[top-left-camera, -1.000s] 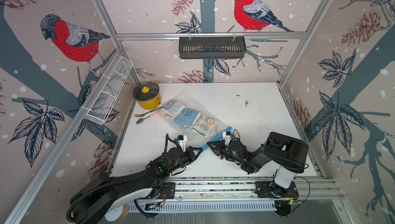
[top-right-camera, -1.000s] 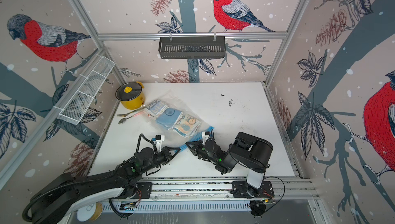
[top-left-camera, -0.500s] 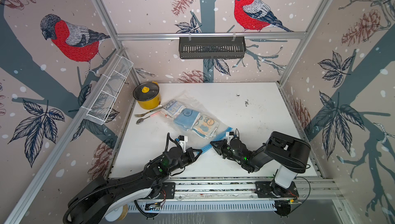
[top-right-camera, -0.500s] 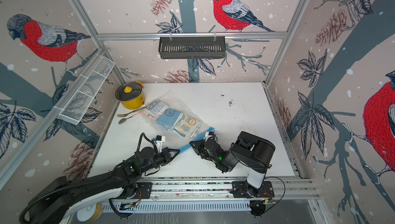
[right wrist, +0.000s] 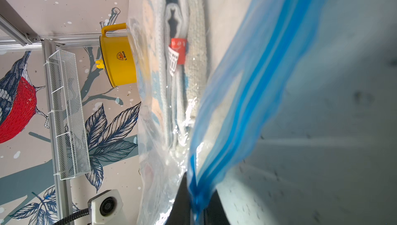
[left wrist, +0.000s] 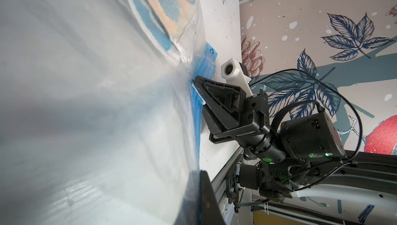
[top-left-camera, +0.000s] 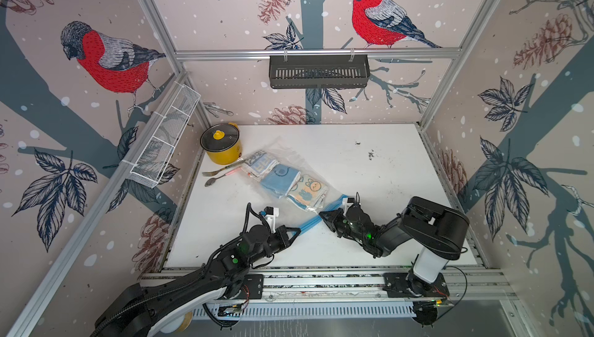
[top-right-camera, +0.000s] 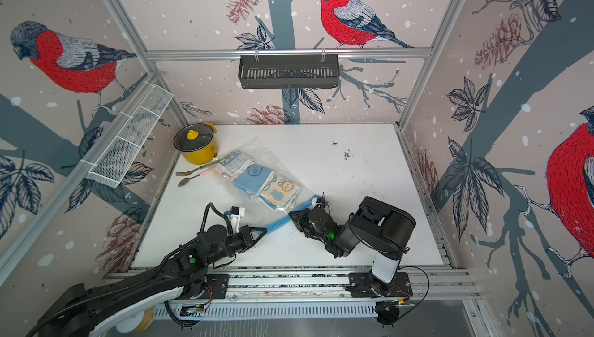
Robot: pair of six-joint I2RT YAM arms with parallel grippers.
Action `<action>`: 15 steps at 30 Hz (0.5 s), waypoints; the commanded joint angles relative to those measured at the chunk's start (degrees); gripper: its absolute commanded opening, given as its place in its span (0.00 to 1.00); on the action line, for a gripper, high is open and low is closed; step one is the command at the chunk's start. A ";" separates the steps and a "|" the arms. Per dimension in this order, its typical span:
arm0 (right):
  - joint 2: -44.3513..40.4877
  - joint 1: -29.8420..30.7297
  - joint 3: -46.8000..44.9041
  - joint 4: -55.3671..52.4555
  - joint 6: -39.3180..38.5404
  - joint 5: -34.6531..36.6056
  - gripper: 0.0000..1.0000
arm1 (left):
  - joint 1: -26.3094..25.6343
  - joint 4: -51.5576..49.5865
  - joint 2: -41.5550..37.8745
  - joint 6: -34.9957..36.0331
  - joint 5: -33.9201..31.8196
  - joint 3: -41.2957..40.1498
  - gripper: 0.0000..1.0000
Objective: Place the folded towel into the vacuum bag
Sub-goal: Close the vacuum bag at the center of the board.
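- In both top views the vacuum bag [top-left-camera: 291, 155] lies slantwise on the table [top-left-camera: 369, 174]. Its closed end is near the yellow pot [top-left-camera: 221, 145], fork [top-left-camera: 221, 169] and spoon [top-left-camera: 213, 181], and its blue zip strip [top-left-camera: 310, 223] faces the robot.
- Three towels show through the plastic. The folded towel [top-left-camera: 308, 190] nearest the mouth lies wholly inside, so the placing looks done and sealing seems to be the step in hand.
- There too, the left gripper [top-left-camera: 297, 231] and right gripper [top-left-camera: 323, 215] meet the zip strip a short way apart. Each is clamped tight on it, probably to hold the mouth flat and taut.
- In the left wrist view, the right gripper [left wrist: 196, 84] pinches the blue edge with its jaws squeezed together. The film stretches smooth toward the left gripper's own dark finger [left wrist: 204, 191], which suggests tension between the two grips.
- In the right wrist view, the zip strip [right wrist: 247, 105] runs down into the right gripper's [right wrist: 196, 204] closed tips. Beyond it, the towels sit behind clear plastic, with the pot further off.
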 commanded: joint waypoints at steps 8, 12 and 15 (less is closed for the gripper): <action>-2.20 0.69 2.12 -3.89 -11.50 3.23 0.40 | 0.10 1.74 0.66 -0.50 -0.12 -2.82 0.00; -1.15 -0.23 0.92 2.27 -13.74 -2.22 0.55 | 0.13 1.72 0.75 -0.16 -0.38 -2.80 0.00; 1.47 -1.10 0.44 7.76 -14.26 -6.56 0.58 | 0.14 1.66 1.10 -0.05 -0.30 -2.70 0.00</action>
